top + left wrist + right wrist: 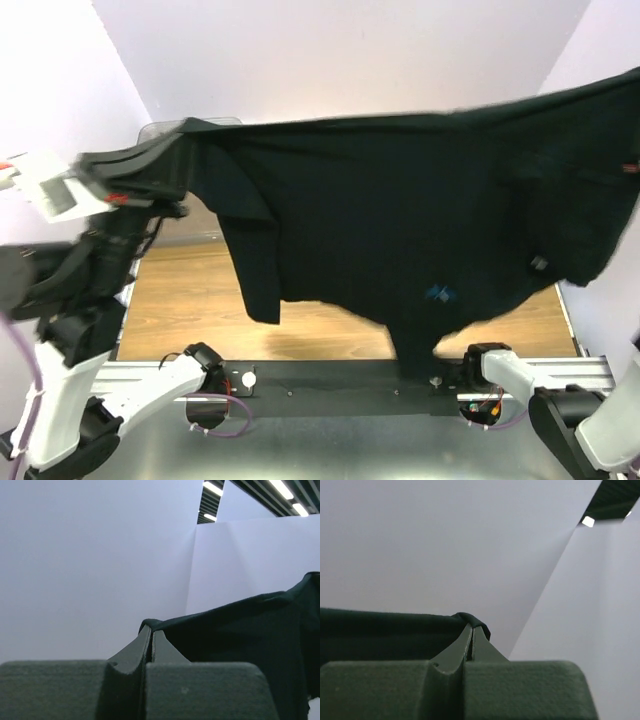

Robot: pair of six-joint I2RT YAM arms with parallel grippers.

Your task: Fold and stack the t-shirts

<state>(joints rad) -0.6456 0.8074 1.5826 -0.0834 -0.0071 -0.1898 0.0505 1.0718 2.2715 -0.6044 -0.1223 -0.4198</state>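
Note:
A black t-shirt (pixel 400 210) hangs stretched in the air across the top view, its small blue logo (pixel 440 293) low on the right half. My left gripper (pixel 185 135) is shut on the shirt's upper left edge; in the left wrist view the cloth (pixel 240 630) is pinched at the fingertips (pixel 151 629). My right gripper is outside the top view at the right; in the right wrist view it (pixel 472 626) is shut on a fold of the cloth (pixel 385 630). Only a sleeve of the shirt hangs down as far as the rail, near the right arm's base.
A wooden table top (pixel 190 300) lies below the hanging shirt. A metal rail (pixel 330 380) with both arm bases runs along the near edge. White walls enclose the back and sides. A clear bin (pixel 160 130) shows behind the left gripper.

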